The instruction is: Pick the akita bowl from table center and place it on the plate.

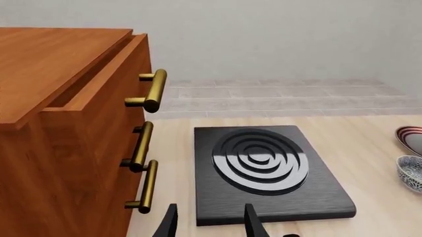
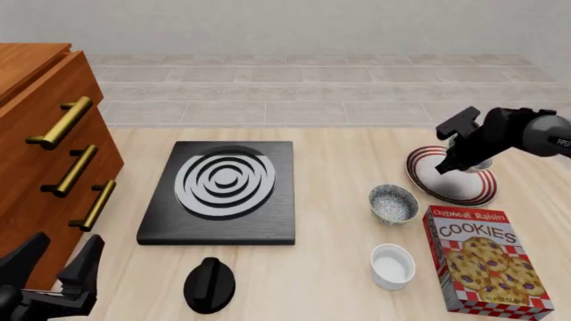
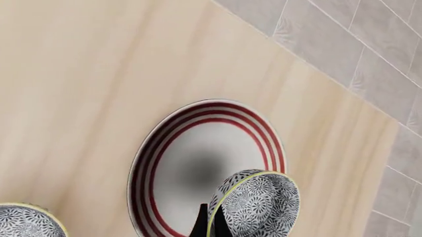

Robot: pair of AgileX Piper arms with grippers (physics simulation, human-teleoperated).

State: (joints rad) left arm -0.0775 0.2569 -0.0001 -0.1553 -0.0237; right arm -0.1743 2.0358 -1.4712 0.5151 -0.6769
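The akita bowl (image 3: 258, 207), patterned dark outside with a pale rim, hangs tilted over the plate (image 3: 142, 168). My right gripper (image 3: 209, 224) is shut on its rim. In the front view the right gripper (image 2: 466, 160) hovers above the red-striped plate (image 2: 426, 179) at the right and hides the held bowl. A look-alike bowl (image 2: 394, 202) rests on the table just left of the plate, also seen in the right wrist view as the second bowl (image 3: 26, 222). My left gripper (image 2: 55, 277) is open and empty at the near left, its fingers (image 1: 170, 222) close to the stove's near edge.
A wooden drawer cabinet (image 2: 45, 154) with brass handles stands at the left. A black stove plate (image 2: 223, 190) lies mid-table, with a black knob (image 2: 208, 284) in front of it. A white ramekin (image 2: 392, 265) and a cookies box (image 2: 486, 261) sit near the front right.
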